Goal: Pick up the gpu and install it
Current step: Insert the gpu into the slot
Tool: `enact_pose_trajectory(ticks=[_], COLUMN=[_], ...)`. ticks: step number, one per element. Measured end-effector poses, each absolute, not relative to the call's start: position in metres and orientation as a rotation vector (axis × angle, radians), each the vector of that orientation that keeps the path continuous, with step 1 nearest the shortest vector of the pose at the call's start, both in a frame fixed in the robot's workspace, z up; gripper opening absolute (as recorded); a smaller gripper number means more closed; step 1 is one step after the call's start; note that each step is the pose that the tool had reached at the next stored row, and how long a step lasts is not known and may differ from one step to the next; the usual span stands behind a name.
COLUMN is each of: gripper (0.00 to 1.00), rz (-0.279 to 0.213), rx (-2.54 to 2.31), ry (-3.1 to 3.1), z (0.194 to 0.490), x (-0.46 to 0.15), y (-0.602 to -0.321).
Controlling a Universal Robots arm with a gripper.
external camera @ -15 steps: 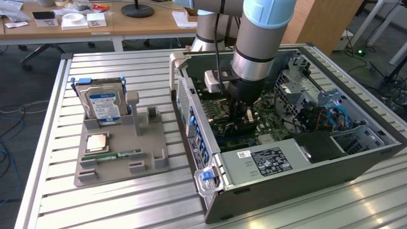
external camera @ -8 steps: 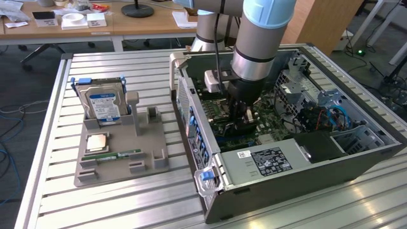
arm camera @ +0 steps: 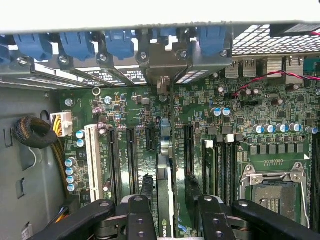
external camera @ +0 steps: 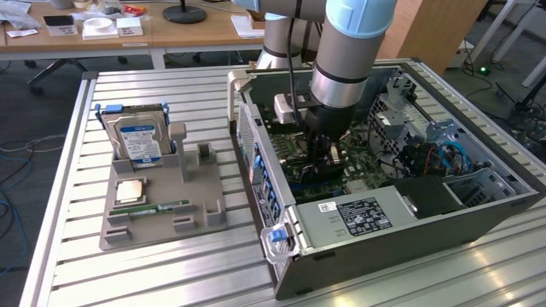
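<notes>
The gpu (arm camera: 165, 200) appears edge-on as a thin dark card standing upright between my fingers (arm camera: 146, 187). My gripper (arm camera: 169, 189) is part open around it. The card's lower edge lines up with a black expansion slot on the green motherboard (arm camera: 250, 130), and its bracket end points toward the rear slot openings (arm camera: 161, 85). In the exterior view my gripper (external camera: 328, 157) reaches down deep inside the open computer case (external camera: 282, 256), just above the motherboard. I cannot tell whether the card is seated in the slot.
Other black slots (arm camera: 131, 155) and a white slot (arm camera: 91, 160) lie beside the card. Blue latches (arm camera: 120, 42) line the case's rear wall. A grey holder (external camera: 162, 220) at the exterior view's left carries a hard drive (external camera: 140, 137), a processor chip (external camera: 130, 190) and a memory stick (external camera: 149, 208).
</notes>
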State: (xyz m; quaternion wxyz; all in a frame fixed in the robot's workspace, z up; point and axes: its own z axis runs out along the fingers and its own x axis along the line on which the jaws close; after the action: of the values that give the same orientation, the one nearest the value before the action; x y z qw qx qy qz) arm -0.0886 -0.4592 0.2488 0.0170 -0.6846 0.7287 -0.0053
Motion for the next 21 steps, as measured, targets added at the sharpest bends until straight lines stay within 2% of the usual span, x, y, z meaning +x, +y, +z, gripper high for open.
enact_pose_trajectory(ticks=[11,21], gripper=[0.4,0.4], rz=[-0.017,-0.016], rx=[-2.128,-2.128], ry=[2.265,2.265], z=[0.25,0.274], x=[-0.089,-0.089], y=[-0.459,-0.459])
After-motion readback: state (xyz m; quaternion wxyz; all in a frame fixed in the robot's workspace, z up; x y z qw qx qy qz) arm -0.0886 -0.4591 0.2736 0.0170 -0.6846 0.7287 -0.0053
